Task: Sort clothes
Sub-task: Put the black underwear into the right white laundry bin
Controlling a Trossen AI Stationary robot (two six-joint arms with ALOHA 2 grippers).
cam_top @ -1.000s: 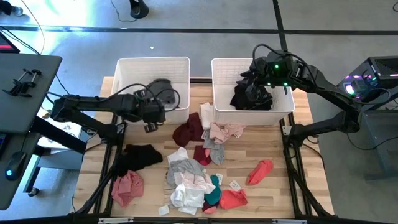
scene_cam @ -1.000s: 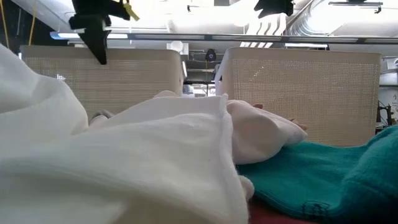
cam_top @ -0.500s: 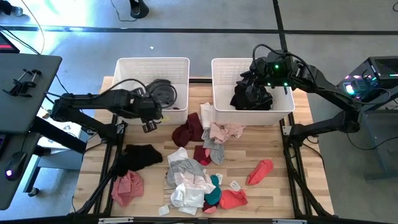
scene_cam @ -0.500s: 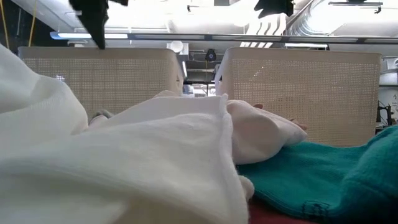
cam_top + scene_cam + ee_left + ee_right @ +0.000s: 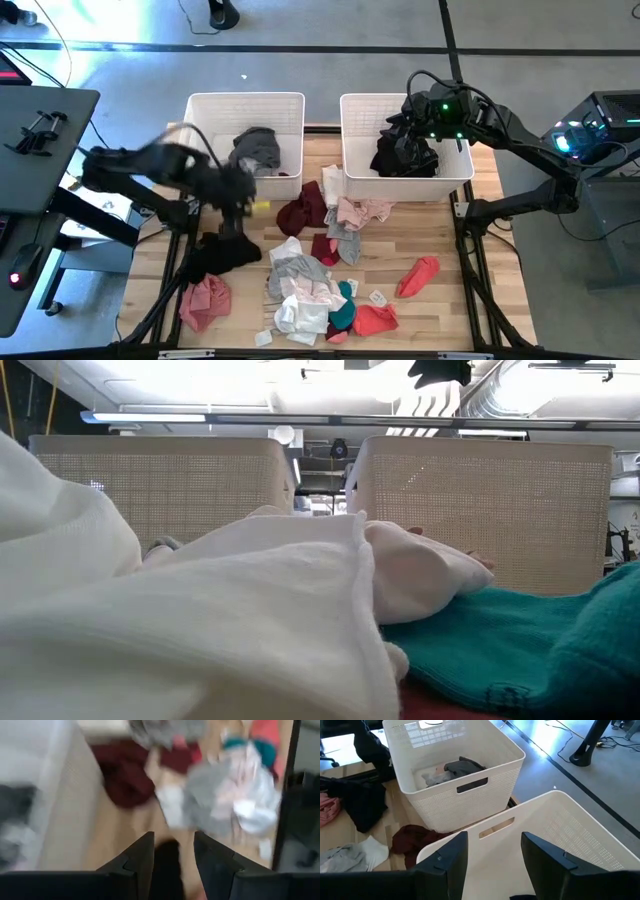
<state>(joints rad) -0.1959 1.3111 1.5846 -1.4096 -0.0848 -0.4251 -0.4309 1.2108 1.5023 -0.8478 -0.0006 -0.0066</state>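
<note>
The left gripper (image 5: 240,203) is swinging away from the left basket (image 5: 246,106), where it hung a moment ago, toward the black garment (image 5: 228,250) in front of that basket; its fingers (image 5: 144,857) are standing parted with nothing between them. The clothes (image 5: 315,270) are lying in a loose heap in front of both baskets, maroon, pink, grey, white, teal and coral. A grey piece (image 5: 258,148) is lying inside the left basket. The right gripper (image 5: 412,130) is staying over the right basket (image 5: 360,150), fingers apart and empty, above black clothes (image 5: 405,160).
</note>
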